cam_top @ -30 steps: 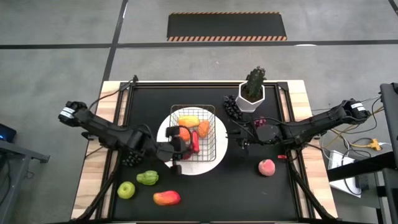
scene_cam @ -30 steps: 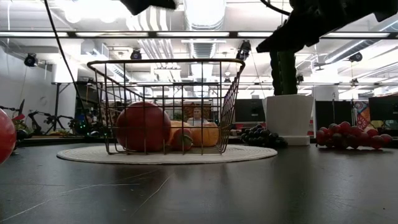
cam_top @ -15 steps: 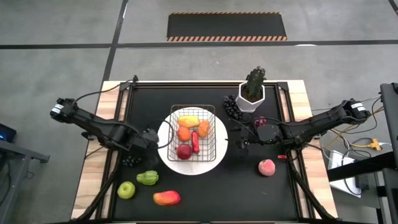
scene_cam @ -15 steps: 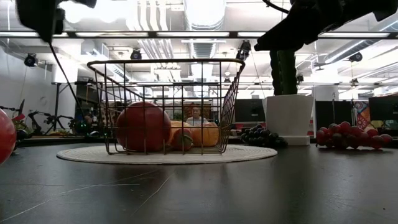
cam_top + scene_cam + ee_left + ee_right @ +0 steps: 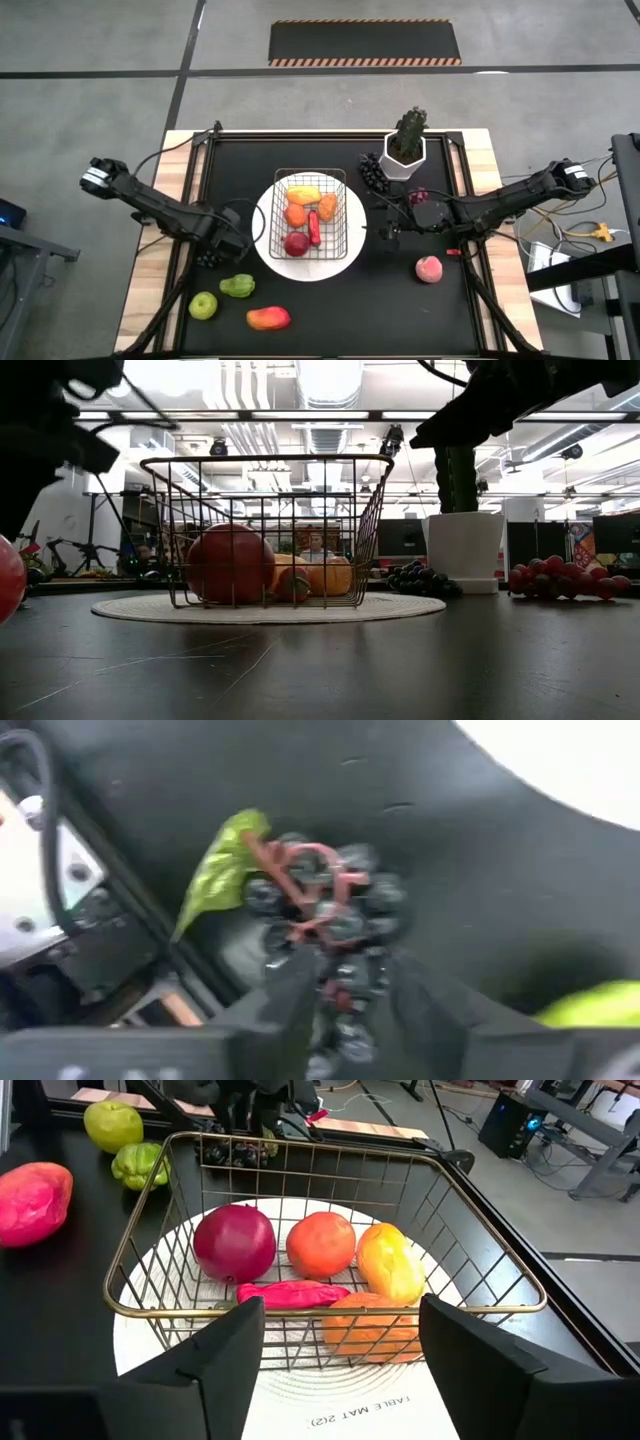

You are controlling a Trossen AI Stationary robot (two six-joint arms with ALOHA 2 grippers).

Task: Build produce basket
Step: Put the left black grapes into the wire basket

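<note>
since a second ago, the left pincer (image 5: 228, 243) has pulled back out of the basket (image 5: 311, 215) and gone to the dark grapes (image 5: 208, 258) that lie just left of the basket's white plate (image 5: 268, 248). its fingers (image 5: 290, 1010) stand spread a little, one on each side of the bunch, but they do not pinch it yet. the right pincer (image 5: 385, 231) has stayed just to the right of the plate, and its fingers (image 5: 225, 1355) have spread apart with nothing between them.

going from the near side of the basket to the far side: near the front edge of the table (image 5: 330, 330) lie a green apple (image 5: 203, 305), a green pepper (image 5: 237, 286) and a red and yellow mango (image 5: 267, 318), all in front and to the left of the basket. a peach (image 5: 429, 269) lies in front and to the right.

the basket sits on the plate in the middle. in it are a red apple (image 5: 234, 1243), a red chili (image 5: 290, 1292), an orange (image 5: 320, 1245) and two more yellow and orange fruits.

behind the basket to the right is another dark grape bunch (image 5: 373, 172) touching a white plant pot (image 5: 405, 160), with red grapes (image 5: 419, 196) close by.

so five things are packed, i think. seven are left out on the table, and the dark grapes on the left look like the next to go in.
</note>
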